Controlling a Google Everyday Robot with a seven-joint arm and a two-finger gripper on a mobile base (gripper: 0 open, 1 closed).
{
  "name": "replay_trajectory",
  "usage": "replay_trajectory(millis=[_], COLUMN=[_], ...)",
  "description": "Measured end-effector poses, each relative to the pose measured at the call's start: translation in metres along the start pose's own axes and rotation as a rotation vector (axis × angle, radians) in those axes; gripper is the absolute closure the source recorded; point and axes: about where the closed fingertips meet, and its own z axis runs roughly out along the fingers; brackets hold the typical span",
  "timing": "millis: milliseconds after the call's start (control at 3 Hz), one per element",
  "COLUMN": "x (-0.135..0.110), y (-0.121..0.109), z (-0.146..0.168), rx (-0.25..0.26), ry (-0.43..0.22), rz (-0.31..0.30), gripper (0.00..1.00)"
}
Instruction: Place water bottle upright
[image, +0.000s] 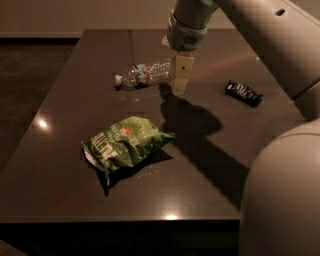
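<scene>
The small clear ribbed plastic water bottle (145, 74) lies on its side on the dark counter (60, 125), cap pointing left. The tool (179, 87) hangs just beside the bottle's base; it is fully open. Expect a light, slippery, crushable body, so grip it gently around the ribbed middle.

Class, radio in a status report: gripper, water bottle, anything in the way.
Gripper hangs at water bottle's base end. Bottle on its side, cap left. Chip bag, candy bar apart, not in the way.

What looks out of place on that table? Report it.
The water bottle lies on its side towards the far edge of the table, cap pointing left, instead of standing. The tool hangs beside its bottom end. Nothing looks spilled or damaged.
</scene>
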Motion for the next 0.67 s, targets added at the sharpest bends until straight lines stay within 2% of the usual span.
replay_trajectory(millis=[667], x=[-0.017], y=[-0.034], z=[0.032], rx=[-0.021], ry=[0.069], rz=[-0.125], gripper=[0.0])
